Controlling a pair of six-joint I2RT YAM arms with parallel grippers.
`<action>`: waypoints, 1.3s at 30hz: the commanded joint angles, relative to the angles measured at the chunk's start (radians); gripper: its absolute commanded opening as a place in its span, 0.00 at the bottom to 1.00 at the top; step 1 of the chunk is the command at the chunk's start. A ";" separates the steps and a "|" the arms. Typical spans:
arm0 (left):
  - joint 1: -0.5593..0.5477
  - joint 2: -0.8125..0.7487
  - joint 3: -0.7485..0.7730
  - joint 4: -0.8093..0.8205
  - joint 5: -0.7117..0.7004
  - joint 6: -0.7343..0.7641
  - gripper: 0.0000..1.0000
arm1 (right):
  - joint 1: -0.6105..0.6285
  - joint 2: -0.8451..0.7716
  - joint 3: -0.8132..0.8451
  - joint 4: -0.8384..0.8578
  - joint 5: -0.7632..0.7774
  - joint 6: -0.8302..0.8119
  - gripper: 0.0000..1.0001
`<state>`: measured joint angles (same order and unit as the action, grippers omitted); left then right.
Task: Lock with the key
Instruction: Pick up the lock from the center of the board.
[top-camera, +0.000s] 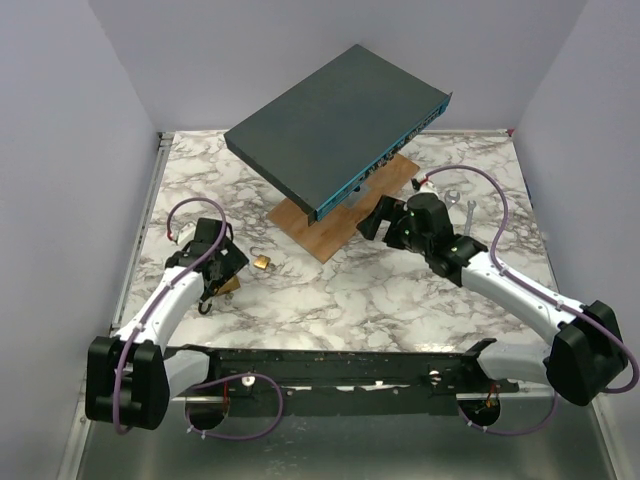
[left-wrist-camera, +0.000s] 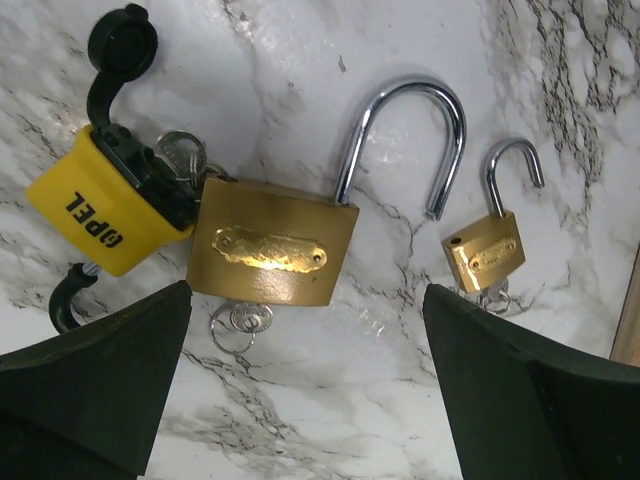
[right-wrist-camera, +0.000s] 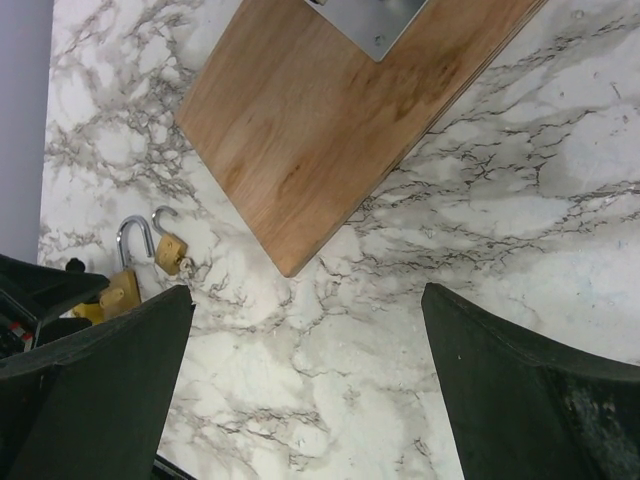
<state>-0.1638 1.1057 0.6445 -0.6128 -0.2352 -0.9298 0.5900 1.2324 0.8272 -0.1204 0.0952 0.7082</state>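
Note:
A large brass padlock (left-wrist-camera: 270, 250) lies on the marble with its steel shackle swung open and a key with a ring (left-wrist-camera: 243, 320) in its bottom. To its right lies a small brass padlock (left-wrist-camera: 485, 252), shackle open, with a key (left-wrist-camera: 496, 296) in it. To the left is a yellow padlock (left-wrist-camera: 100, 210) with a black cap and keys. My left gripper (left-wrist-camera: 305, 400) is open and empty, hovering just short of the large padlock. In the top view it (top-camera: 222, 265) is beside the small padlock (top-camera: 261, 263). My right gripper (right-wrist-camera: 305, 400) is open and empty, over bare marble.
A dark grey flat box (top-camera: 335, 125) rests tilted over a wooden board (top-camera: 335, 228) at the middle back; the board's corner (right-wrist-camera: 330, 110) is ahead of the right gripper. Small wrenches (top-camera: 455, 198) lie at the right. Walls close in the table on three sides.

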 joint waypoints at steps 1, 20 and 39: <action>0.057 0.038 -0.011 0.057 0.021 -0.046 0.99 | -0.001 0.005 -0.016 0.042 -0.034 -0.004 1.00; 0.120 0.140 0.129 -0.267 -0.002 -0.631 0.97 | -0.001 0.038 0.006 0.001 -0.140 -0.046 1.00; 0.244 0.339 0.126 -0.169 0.145 -0.791 0.71 | -0.002 -0.116 -0.028 -0.071 -0.117 -0.028 1.00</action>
<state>0.0654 1.3994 0.7425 -0.8135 -0.1486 -1.6901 0.5900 1.1534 0.8280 -0.1734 -0.0357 0.6582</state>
